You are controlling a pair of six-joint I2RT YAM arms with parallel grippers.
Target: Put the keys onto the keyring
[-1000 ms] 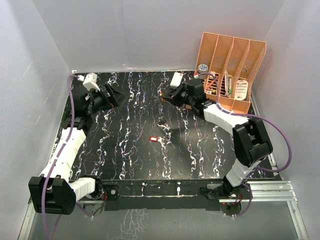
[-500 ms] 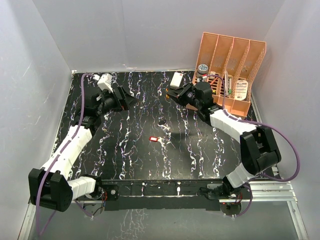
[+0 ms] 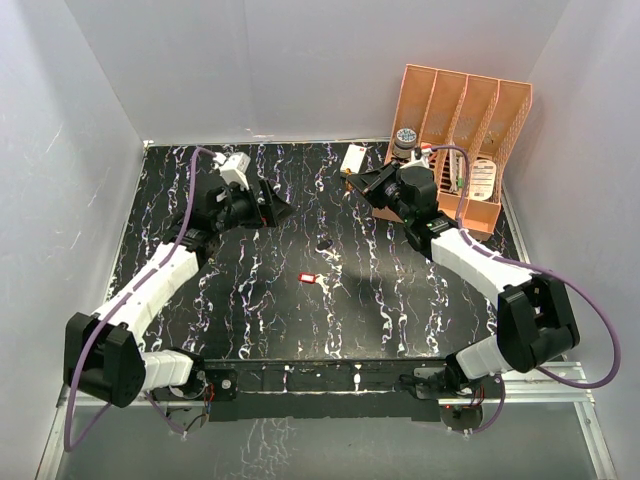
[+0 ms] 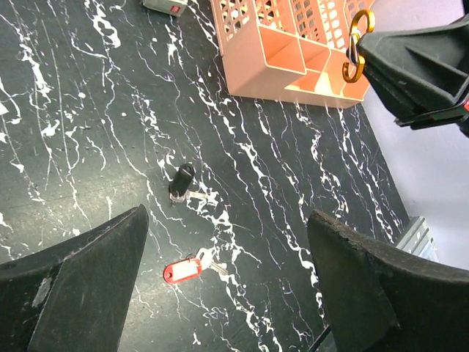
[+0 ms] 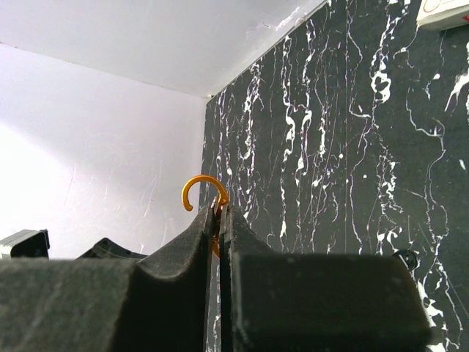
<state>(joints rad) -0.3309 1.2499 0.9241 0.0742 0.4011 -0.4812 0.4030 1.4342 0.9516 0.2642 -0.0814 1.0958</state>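
At table centre, the red-tagged key (image 4: 187,268) lies flat, near-right of the open, empty left gripper (image 3: 272,208), while the right gripper (image 5: 220,220), far right, pinches the orange keyring (image 5: 204,192) aloft.

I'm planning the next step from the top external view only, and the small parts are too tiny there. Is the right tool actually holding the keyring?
Observer: Yes. In the right wrist view the right tool is shut on the keyring, and the ring's orange-gold curve sticks out above the tips.
Operator: Is the left tool carrying a key?
Observer: No. The left tool is open and empty. The red-tagged key lies on the table in front of it.
Operator: Any other key?
Observer: A black-headed key lies apart from the red one, nearer the orange rack.
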